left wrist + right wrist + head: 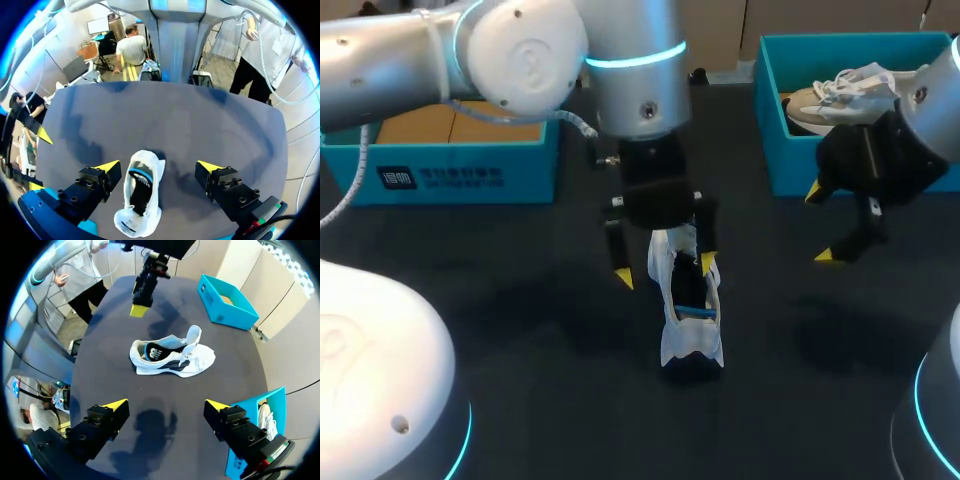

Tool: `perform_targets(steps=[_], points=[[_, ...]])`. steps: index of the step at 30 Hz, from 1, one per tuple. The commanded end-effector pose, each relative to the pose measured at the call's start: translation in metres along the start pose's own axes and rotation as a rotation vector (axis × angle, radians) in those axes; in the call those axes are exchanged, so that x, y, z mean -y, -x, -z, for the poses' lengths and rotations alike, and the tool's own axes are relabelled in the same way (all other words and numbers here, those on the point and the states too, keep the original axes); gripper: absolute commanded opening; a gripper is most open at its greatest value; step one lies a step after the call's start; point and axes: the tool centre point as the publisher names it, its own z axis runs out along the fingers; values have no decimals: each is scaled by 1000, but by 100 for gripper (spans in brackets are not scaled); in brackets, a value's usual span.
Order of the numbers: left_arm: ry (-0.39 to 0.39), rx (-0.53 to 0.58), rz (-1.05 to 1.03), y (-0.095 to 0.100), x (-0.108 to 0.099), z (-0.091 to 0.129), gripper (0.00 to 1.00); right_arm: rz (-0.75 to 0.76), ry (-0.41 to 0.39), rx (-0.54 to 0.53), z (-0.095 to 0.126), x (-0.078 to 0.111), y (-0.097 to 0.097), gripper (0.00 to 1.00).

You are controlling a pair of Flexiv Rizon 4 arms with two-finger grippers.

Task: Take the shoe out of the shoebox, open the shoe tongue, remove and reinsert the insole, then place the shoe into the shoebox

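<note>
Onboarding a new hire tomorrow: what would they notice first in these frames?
A white sneaker lies in the middle of the dark table, tongue standing up, with the left gripper open directly above it. To the right, the right gripper hangs open beside a teal shoebox that holds a second sneaker.
</note>
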Motion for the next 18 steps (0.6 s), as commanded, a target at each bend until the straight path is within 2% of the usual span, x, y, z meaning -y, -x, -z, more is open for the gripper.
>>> perform_targets(steps=[1, 3, 4, 5, 6, 9, 10, 11, 12, 18], points=[[-3, -24, -18, 11, -7, -7, 100, -1, -3, 1, -2, 0, 0, 100], [-3, -35, -29, 12, -12, -9, 100, -1, -3, 1, -2, 0, 0, 100], [-2, -35, -27, 13, -14, -10, 93, -1, -3, 1, -2, 0, 0, 100], [-1, -42, -34, 14, -16, -12, 81, -1, -3, 1, -2, 0, 0, 100], [-1, -51, -33, 15, -18, -13, 58, -1, -3, 1, -2, 0, 0, 100], [6, -71, -49, 18, -23, -18, 31, -1, -3, 1, -2, 0, 0, 100], [6, -67, -49, 20, -25, -19, 26, -1, -3, 1, -2, 0, 0, 100], [14, -79, -55, 21, -27, -21, 7, -1, -3, 1, -2, 0, 0, 100], [15, -81, -56, 22, -29, -23, 0, -1, -3, 1, -2, 0, 0, 100], [31, -77, -50, 26, -41, -36, 0, -1, -3, 1, -2, 0, 0, 100]])
